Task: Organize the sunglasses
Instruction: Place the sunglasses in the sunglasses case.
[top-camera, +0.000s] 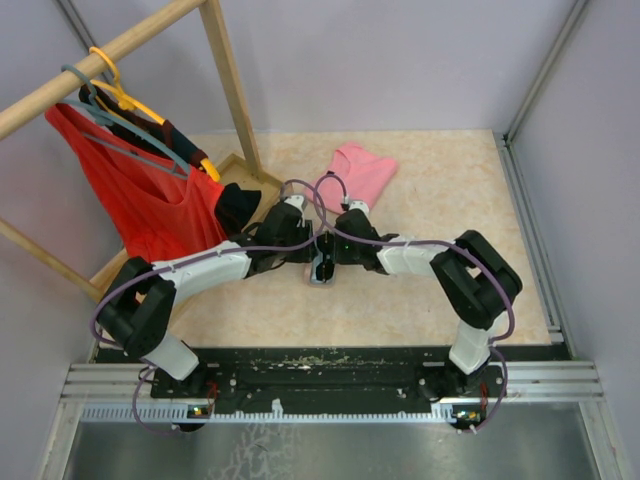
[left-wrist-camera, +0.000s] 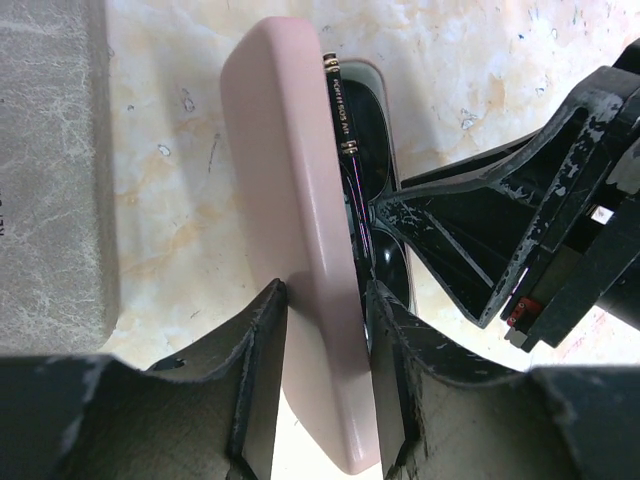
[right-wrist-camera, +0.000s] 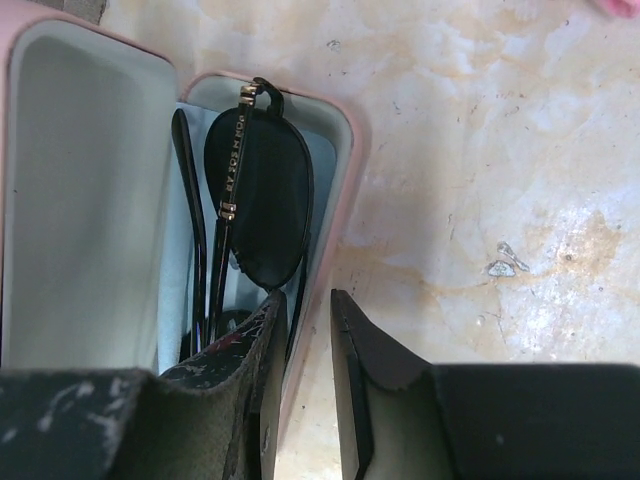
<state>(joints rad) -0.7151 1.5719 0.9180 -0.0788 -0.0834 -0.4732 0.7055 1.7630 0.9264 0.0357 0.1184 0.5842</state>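
A pink spectacle case (top-camera: 322, 270) lies open on the table between my two grippers. Its lid (left-wrist-camera: 290, 180) stands upright, and my left gripper (left-wrist-camera: 325, 290) is shut on that lid, one finger on each face. A dark pair of sunglasses (right-wrist-camera: 262, 195) lies folded in the pale-blue-lined base (right-wrist-camera: 335, 150); its lens (left-wrist-camera: 365, 140) shows behind the lid. My right gripper (right-wrist-camera: 306, 297) straddles the base's near wall, slightly open: one finger is inside beside the sunglasses, the other outside with bare table showing. Its fingers (left-wrist-camera: 450, 230) reach in from the right.
A wooden rack (top-camera: 225, 70) stands at the back left, with a red garment (top-camera: 150, 200) on hangers. A pink cloth (top-camera: 362, 172) lies behind the case. A grey textured object (left-wrist-camera: 50, 150) sits left of the lid. Enclosure walls (top-camera: 590, 150) close in the sides.
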